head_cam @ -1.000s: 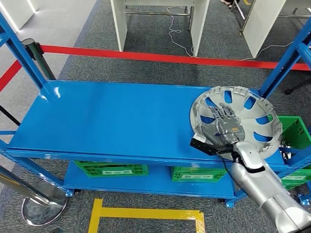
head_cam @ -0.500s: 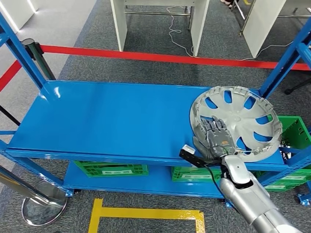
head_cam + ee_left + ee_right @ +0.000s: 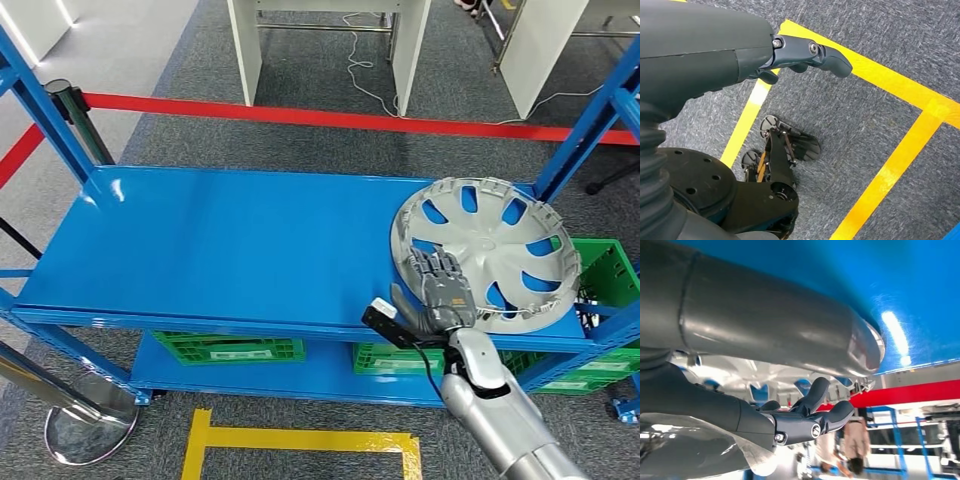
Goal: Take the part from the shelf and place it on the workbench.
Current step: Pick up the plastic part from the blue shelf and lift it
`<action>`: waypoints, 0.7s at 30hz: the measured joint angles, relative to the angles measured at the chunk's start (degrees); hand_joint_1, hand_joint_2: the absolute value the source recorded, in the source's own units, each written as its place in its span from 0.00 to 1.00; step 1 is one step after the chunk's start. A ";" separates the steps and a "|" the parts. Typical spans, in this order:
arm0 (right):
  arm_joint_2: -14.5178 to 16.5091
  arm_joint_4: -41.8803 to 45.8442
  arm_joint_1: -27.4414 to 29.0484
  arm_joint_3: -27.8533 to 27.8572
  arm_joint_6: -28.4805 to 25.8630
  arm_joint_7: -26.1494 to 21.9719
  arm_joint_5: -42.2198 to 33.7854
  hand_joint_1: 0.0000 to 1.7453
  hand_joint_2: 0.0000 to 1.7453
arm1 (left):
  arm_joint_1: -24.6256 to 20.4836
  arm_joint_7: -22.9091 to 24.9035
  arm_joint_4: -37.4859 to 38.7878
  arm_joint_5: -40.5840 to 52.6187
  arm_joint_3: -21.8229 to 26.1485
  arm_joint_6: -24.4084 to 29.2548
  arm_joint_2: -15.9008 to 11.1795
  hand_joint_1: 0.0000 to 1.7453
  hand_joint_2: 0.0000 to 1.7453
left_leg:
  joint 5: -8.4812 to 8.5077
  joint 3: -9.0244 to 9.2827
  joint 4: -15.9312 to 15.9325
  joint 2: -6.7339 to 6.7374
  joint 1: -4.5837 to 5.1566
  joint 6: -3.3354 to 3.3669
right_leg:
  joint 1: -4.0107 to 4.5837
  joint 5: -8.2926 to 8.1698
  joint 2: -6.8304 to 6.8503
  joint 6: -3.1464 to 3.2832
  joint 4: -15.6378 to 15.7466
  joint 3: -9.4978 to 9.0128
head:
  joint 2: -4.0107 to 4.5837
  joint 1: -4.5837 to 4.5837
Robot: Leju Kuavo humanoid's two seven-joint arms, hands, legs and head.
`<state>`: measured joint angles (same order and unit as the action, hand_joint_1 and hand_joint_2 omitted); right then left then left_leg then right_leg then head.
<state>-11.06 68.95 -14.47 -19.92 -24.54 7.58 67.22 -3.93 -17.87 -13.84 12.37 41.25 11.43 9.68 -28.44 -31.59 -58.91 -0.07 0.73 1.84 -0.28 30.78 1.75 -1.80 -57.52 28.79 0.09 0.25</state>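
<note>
The part, a silver hubcap (image 3: 506,250) with blue showing through its slots, lies flat at the right end of the blue shelf (image 3: 226,250). My right hand (image 3: 441,288) is at its near left rim, fingers laid on top of the rim and the thumb stuck out to the left beside the edge. In the right wrist view the hand (image 3: 791,420) shows a gap between thumb and fingers, with the hubcap (image 3: 753,382) seen through it; nothing is gripped. My left hand (image 3: 806,52) hangs over the floor, fingers stretched out and holding nothing.
Green crates (image 3: 226,350) sit on the lower shelf, another (image 3: 604,265) at the right. Blue uprights (image 3: 589,130) frame the shelf. Red tape (image 3: 340,120) and white bench legs (image 3: 400,50) lie beyond. Yellow floor marking (image 3: 302,440) and a stanchion base (image 3: 87,420) are near me. A person (image 3: 855,440) stands far off.
My right hand has drawn back from the hubcap's middle to its near left rim, and the arm has shifted left. The hubcap has stayed put.
</note>
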 joint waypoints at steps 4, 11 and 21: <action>2.03 -0.50 0.54 1.92 0.54 0.76 -1.71 0.00 0.50 | 0.01 -0.03 0.00 0.06 0.54 -0.02 0.03 0.00 1.00 | 0.00 0.00 0.00 0.00 -0.01 0.00 | 0.01 0.01 0.00 0.00 0.00 0.01 | 0.00 -0.01; 3.88 -2.68 0.22 3.98 1.63 -0.54 -4.13 0.00 1.00 | 0.00 -0.04 0.00 0.17 1.09 -0.01 0.09 0.00 1.00 | 0.00 0.00 0.01 0.00 -0.01 0.00 | 0.00 0.01 -0.01 0.00 0.00 -0.01 | 0.00 -0.02; 5.40 -4.19 -0.29 5.46 -0.23 1.81 -1.92 0.00 1.00 | 0.01 0.14 0.00 0.88 1.87 0.40 0.05 0.00 1.00 | 0.00 0.00 0.01 0.00 0.00 0.00 | 0.00 0.01 0.00 0.00 0.00 -0.02 | 0.00 -0.01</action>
<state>-5.67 64.76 -14.77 -14.45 -24.77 9.39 65.29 -3.92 -17.73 -13.84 13.25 43.12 11.84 9.74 -28.44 -31.58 -58.90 -0.07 0.73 1.84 -0.28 30.79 1.75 -1.80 -57.52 28.77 0.09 0.24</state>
